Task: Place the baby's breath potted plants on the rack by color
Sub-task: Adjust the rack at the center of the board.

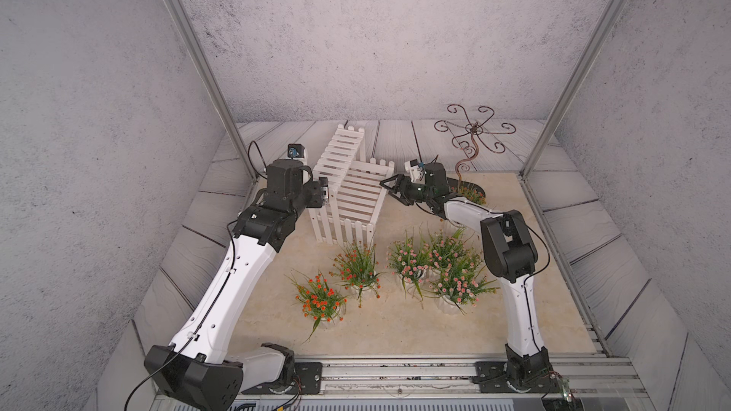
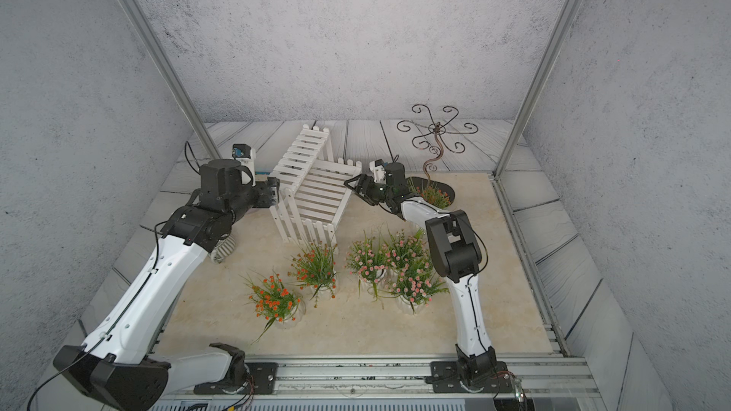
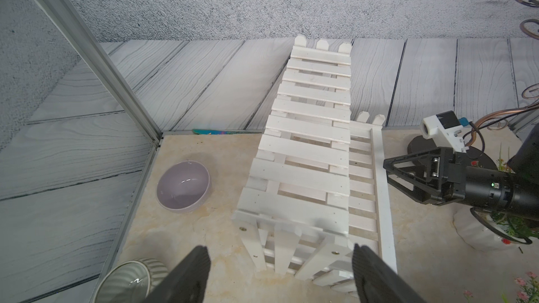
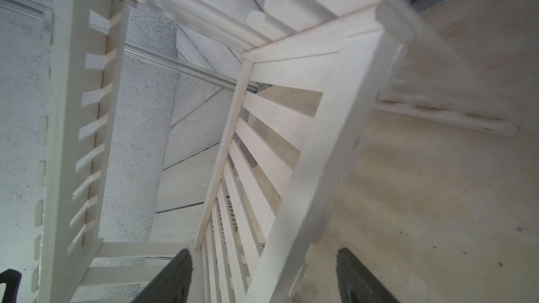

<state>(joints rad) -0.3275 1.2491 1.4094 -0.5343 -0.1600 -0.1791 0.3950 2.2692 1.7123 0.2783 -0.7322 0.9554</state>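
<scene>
Your left gripper [image 3: 280,250] is released. Its jaws are spread wide around the picket end of the rack [image 1: 348,187] that faces the arm bases, and bare table shows between one finger [image 3: 192,275] and the rack's corner post. Your right gripper [image 1: 392,193] is unclenched too, at the rack's far long side. In the right wrist view the lower tier's front rail runs between its fingers [image 4: 175,275] with a gap on each side, so it grips nothing.

The rack stands skewed at the back left of the table [image 1: 395,334], with one short end close to the back wall.

All the baby's breath potted plants [image 1: 358,266] stand on the table. Two orange-red ones sit in front of the rack's near end, one of them [image 1: 319,302] closer to the bases. The three pink ones [image 1: 409,262] cluster with their leaves touching, just beside your right arm's elbow. The sixth plant [image 2: 433,193] stands by the oval base of the dark scrolled stand [image 1: 472,132], partly hidden behind your right forearm.

Between the plants and the front rail there is a wide bare strip of table. Bare table also shows between your right arm and the table's right edge. Left of the rack the room is tight: a lilac bowl [image 3: 183,186] sits near the frame post's corner, and a grey ribbed pot [image 2: 225,249] sits under your left arm at the table's left edge.
</scene>
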